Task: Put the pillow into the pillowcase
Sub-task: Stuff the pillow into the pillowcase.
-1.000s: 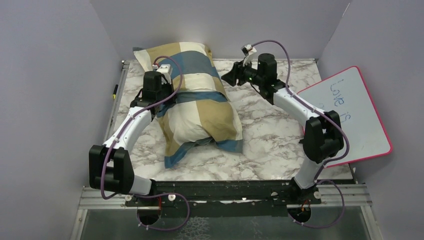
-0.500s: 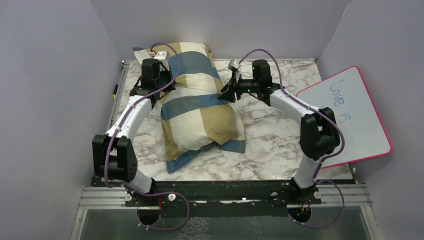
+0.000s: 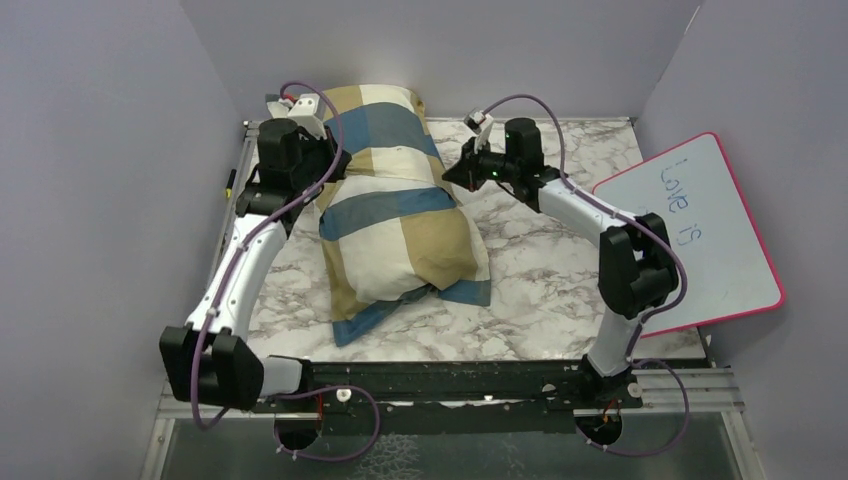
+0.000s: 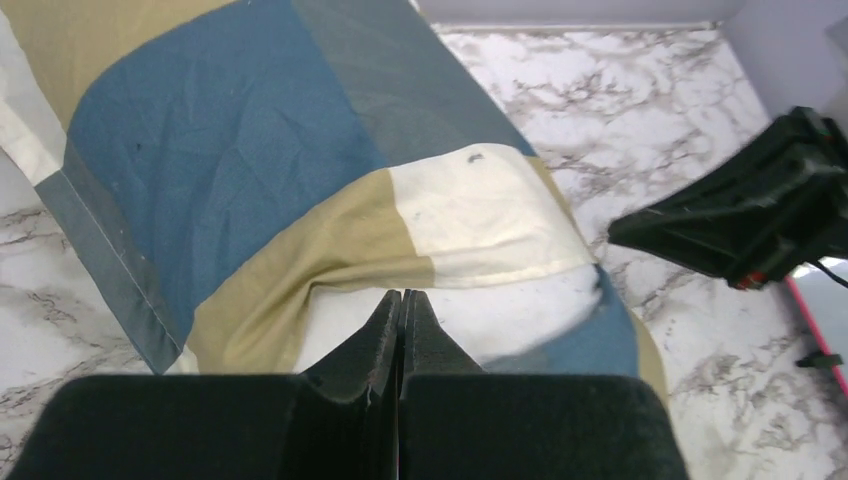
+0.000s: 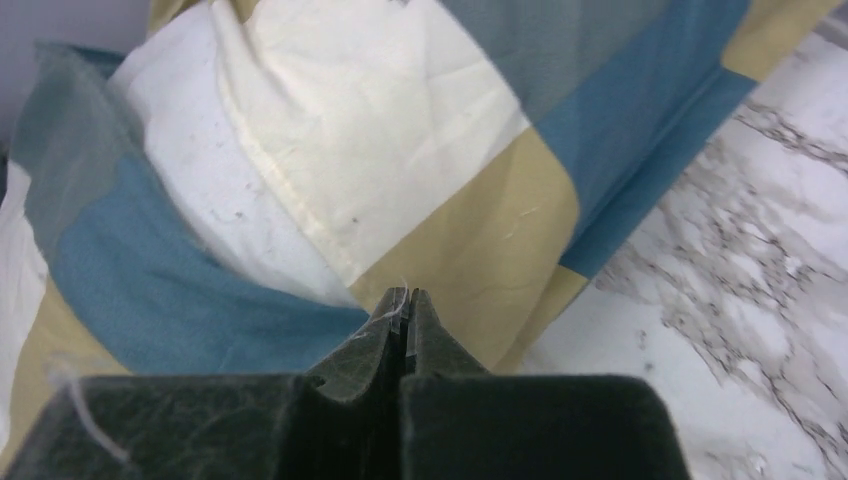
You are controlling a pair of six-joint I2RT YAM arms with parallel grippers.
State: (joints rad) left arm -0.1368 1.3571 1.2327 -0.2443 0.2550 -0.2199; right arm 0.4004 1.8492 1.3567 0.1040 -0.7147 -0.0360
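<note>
The pillowcase, in blue, tan and cream blocks, lies lengthwise on the marble table with the pillow inside it. White speckled pillow shows under a cream hem, and it appears again in the left wrist view. My left gripper is at the case's far left side. Its jaws are shut just over the white fabric, with nothing visible between them. My right gripper is at the case's right edge. It is shut against a tan block, with only a loose thread on one finger.
A pink-rimmed whiteboard leans at the right edge of the table. Grey walls close in the left, back and right sides. My right gripper appears in the left wrist view, beyond the pillowcase.
The right gripper came down slightly at the pillowcase's edge and went from half-open to shut. The left arm swung toward the far left corner, still shut. The pillowcase shifted slightly.
</note>
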